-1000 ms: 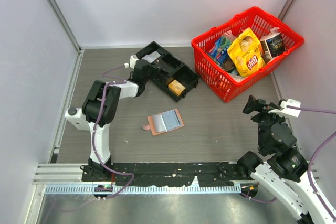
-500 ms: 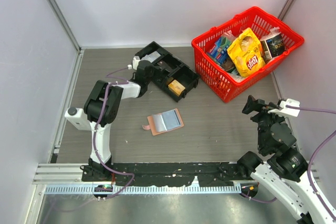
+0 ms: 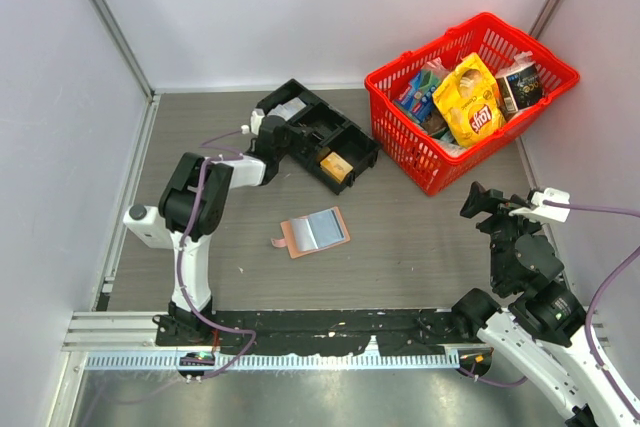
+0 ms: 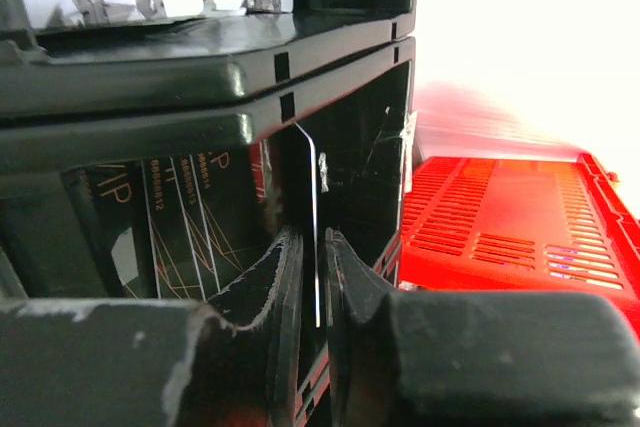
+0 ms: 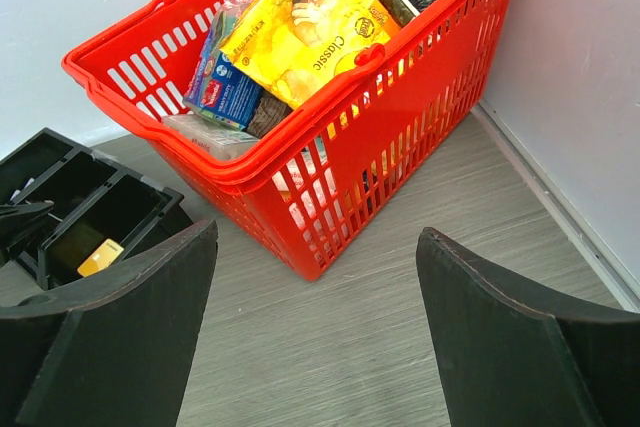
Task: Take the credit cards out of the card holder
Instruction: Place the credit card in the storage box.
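The card holder [image 3: 315, 232] lies opened flat near the middle of the tabletop [image 3: 430, 257], well apart from both arms, with nothing touching it. The job looks well along. Its two inner panels face up and look bare from above, though the view is too small to rule out a card left in a slot. A tan card [image 3: 337, 166] already lies in one compartment of the black compartment tray [image 3: 352, 134] beyond it. A thin card [image 4: 317, 197] stands on edge inside another compartment.

What seems left is to finish setting that card down and to check the holder for any more. The holder itself is salmon-pink at its edges, a rounded rectangle with pale blue panels inside. A small tab sticks out of its left edge.

The left gripper [image 4: 313, 237] reaches into the tray, and the upright card sits in the narrow slit between its fingers [image 4: 285, 277]. I cannot tell whether they pinch it or stand just clear of it. The right gripper [image 5: 315, 237] hangs at the right side with its fingers spread wide and nothing between them. It faces the red basket [image 3: 430, 172] full of packaged goods.
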